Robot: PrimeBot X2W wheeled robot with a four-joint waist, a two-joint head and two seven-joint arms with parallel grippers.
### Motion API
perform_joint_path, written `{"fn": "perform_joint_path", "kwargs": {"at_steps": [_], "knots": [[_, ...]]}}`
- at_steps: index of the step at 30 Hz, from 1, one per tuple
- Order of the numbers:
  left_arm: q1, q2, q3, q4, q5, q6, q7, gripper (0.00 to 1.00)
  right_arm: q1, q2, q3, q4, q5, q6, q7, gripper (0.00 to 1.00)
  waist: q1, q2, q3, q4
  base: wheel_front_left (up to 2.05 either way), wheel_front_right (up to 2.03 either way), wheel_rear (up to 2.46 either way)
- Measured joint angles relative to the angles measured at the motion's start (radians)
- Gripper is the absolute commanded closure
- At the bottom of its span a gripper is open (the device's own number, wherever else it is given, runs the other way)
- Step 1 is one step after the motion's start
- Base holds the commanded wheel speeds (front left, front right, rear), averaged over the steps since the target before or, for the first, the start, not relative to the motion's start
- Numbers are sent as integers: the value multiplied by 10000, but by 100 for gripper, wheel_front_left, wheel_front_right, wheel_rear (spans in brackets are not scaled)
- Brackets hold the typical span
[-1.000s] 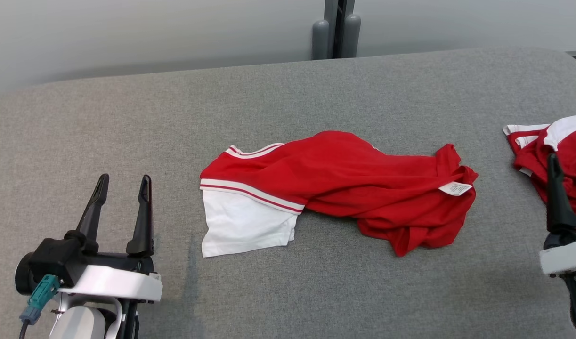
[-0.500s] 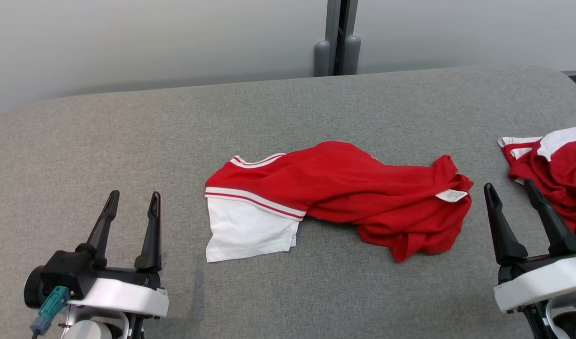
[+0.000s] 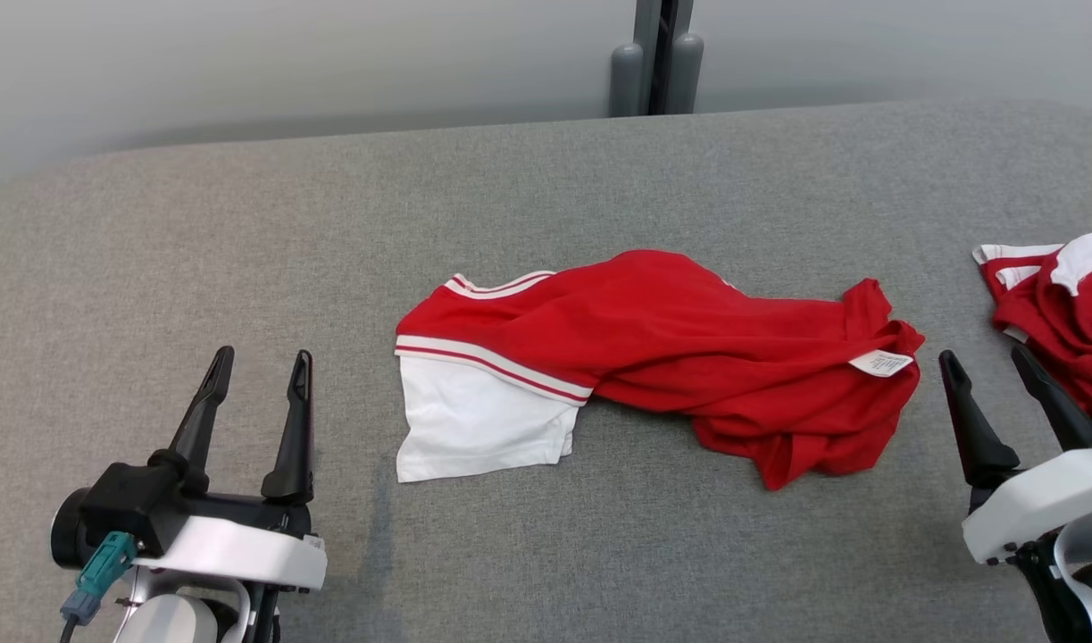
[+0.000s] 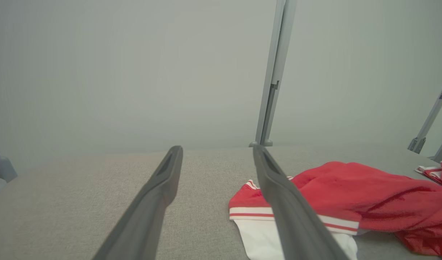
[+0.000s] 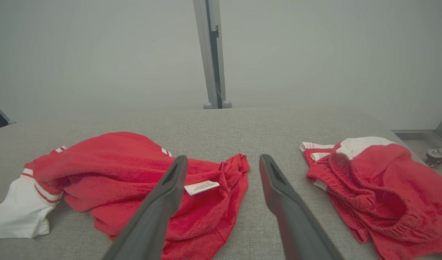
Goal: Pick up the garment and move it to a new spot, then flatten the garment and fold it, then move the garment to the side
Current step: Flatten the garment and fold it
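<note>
Red garment crumpled on grey surface; left claw, right claw spread, empty.

Matt red knit garment on coarse grey woven table

second red garment: right edge | grey post: behind grey table

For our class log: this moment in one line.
central garment: crumpled | left gripper: open, empty | right gripper: open, empty | folding: not started
</note>
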Motion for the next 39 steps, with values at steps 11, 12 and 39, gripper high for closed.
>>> {"fn": "perform_joint_path", "kwargs": {"at_steps": [11,12,39], "knots": [[-528,-144,-128,211,-21,-144,-100,0,-1314,-554,500,2249,15,-2,23,42,0,0,872,322,0,0,0],[-576,-153,-119,236,-25,-146,-105,0,-1396,-564,575,2393,23,-2,17,66,0,0,939,345,0,0,0],[-770,-445,27,529,96,-324,-215,0,-2839,589,2075,-1998,5860,-2,2930,100,0,0,880,296,0,0,0]]}}
